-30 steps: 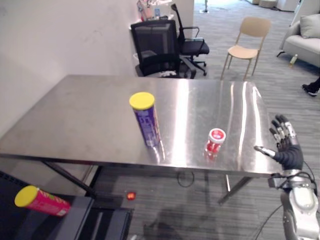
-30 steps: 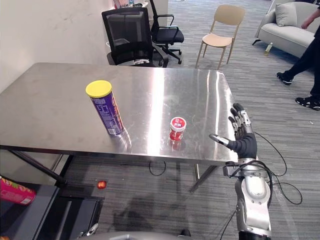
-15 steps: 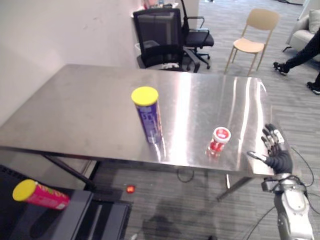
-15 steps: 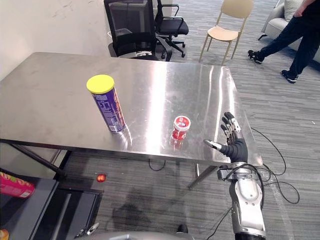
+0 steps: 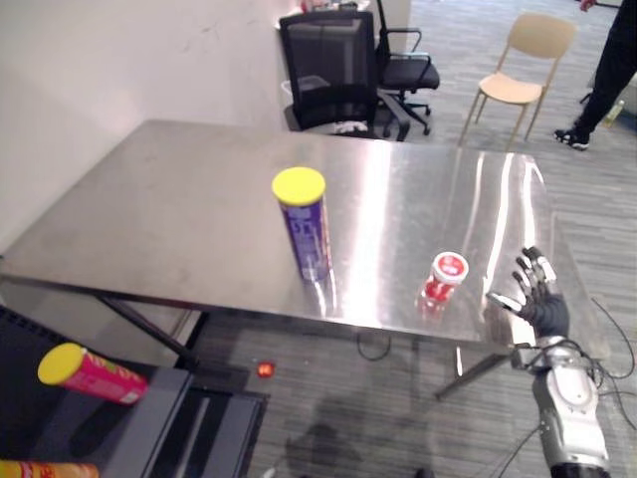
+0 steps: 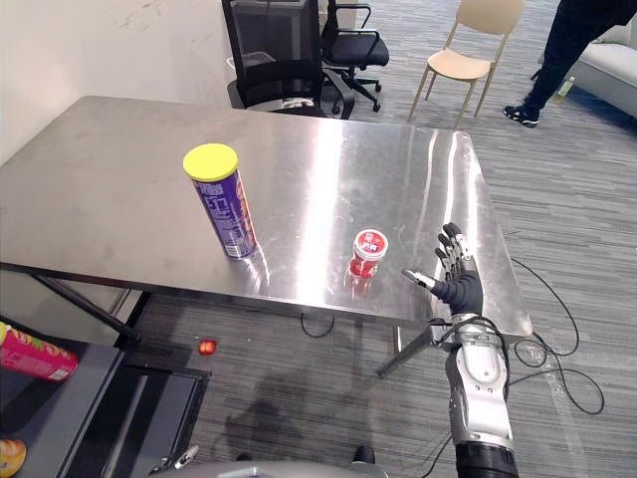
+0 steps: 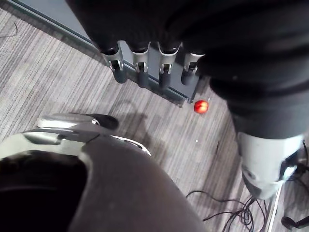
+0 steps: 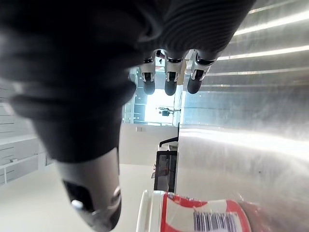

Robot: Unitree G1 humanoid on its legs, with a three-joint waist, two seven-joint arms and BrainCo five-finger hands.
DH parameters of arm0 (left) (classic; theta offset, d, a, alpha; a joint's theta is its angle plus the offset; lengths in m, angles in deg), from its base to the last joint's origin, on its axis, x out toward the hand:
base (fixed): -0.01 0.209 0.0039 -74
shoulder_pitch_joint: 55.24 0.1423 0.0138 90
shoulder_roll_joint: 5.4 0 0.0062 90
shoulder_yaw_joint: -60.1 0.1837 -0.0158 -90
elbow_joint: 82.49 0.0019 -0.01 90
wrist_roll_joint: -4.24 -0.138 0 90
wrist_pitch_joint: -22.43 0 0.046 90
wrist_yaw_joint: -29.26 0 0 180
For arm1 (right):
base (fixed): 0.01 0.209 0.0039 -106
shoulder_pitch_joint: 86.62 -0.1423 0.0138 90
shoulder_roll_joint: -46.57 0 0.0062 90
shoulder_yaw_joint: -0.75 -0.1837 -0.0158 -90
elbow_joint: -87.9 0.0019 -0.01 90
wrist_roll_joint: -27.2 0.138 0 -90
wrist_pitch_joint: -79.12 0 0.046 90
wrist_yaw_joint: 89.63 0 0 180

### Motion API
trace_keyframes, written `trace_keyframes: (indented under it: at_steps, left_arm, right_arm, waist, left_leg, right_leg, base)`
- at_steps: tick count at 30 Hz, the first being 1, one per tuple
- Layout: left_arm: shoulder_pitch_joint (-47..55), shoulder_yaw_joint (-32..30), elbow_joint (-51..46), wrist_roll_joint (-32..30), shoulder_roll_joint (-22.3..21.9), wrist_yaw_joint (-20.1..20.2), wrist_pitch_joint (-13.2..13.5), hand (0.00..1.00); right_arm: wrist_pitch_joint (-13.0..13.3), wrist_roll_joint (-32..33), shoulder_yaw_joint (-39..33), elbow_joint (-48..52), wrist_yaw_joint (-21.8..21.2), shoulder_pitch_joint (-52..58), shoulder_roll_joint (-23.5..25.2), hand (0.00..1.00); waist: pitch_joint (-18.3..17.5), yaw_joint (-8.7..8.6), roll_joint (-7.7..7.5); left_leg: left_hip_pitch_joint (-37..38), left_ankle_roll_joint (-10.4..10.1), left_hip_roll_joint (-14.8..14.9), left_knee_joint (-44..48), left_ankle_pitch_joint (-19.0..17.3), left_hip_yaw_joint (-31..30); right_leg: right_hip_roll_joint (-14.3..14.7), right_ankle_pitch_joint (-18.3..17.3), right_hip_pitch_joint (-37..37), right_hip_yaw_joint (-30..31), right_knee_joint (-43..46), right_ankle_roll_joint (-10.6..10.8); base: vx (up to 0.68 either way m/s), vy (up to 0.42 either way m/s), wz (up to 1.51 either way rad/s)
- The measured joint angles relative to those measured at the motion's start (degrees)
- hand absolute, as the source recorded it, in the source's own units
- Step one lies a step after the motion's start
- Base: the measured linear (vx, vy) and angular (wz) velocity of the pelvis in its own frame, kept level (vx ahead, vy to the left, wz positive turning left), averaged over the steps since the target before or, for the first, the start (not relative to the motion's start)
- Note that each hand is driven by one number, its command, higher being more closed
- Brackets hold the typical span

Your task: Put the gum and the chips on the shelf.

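Steel table (image 5: 149,219): one chips can (image 5: 306,231) centre, one gum tub (image 5: 444,281) to its right. I see my right hand (image 5: 538,299) spread open at lower right, and my left hand (image 7: 141,67) relaxed and empty.

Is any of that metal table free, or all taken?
Plenty. The table is bare from its left edge to the chips can, and all along its far side. A narrower free strip lies between the can and the gum tub. It is crowded only at the front right corner, where the right hand is beside the gum.

My right hand (image 5: 538,302) has moved in over the table's (image 5: 179,219) near edge, closer to the gum tub (image 5: 445,279).
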Motion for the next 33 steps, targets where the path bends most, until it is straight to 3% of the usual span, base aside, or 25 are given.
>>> trace_keyframes:
  at_steps: [4, 22, 23, 33]
  left_arm:
    - [-0.6, 0.0, 0.0, 0.0, 0.1, 0.0, 0.0, 0.0]
    - [-0.6, -0.2, 0.0, -0.1, 0.3, 0.0, 0.0, 0.0]
    - [-0.6, -0.2, 0.0, -0.1, 0.3, 0.0, 0.0, 0.0]
    - [-0.9, -0.1, -0.1, -0.1, 0.3, -0.1, 0.0, 0.0]
  right_arm:
    - [0.0, 0.0, 1.0, -0.1, 0.0, -1.0, 0.0, 0.0]
    - [-0.2, -1.0, 5.2, -2.0, -1.1, -4.1, 0.1, 0.0]
    - [-0.2, -1.0, 5.2, -2.2, -1.1, -4.1, 0.1, 1.0]
    - [-0.3, -3.3, 6.3, -4.9, 0.3, -8.2, 0.1, 1.0]
  waist:
    - [0.8, 0.83, -0.13]
    - [2.2, 1.5, -0.89]
    - [2.2, 1.52, -0.9]
    - [3.5, 2.13, -1.11]
  left_leg:
    - [-0.3, 0.0, 0.0, -0.1, 0.4, -0.2]
    - [-0.4, 0.0, -0.2, -2.1, 2.0, -1.8]
    - [-0.4, 0.0, -0.2, -2.1, 2.0, -1.9]
    - [-0.7, 0.0, -0.3, -3.1, 2.8, -3.1]
  right_leg:
    - [0.0, 0.0, -0.1, -0.2, 0.0, -0.1]
    - [0.0, -0.1, -0.1, -1.8, 0.0, -0.2]
    - [0.0, -0.1, -0.1, -1.8, 0.0, -0.2]
    - [0.0, -0.1, -0.1, -3.0, 0.0, -0.2]
  base:
    - [-0.01, -0.004, 0.03]
    - [0.0, -0.004, 0.04]
    - [0.0, 0.0, 0.0]
    - [0.0, -0.004, 0.06]
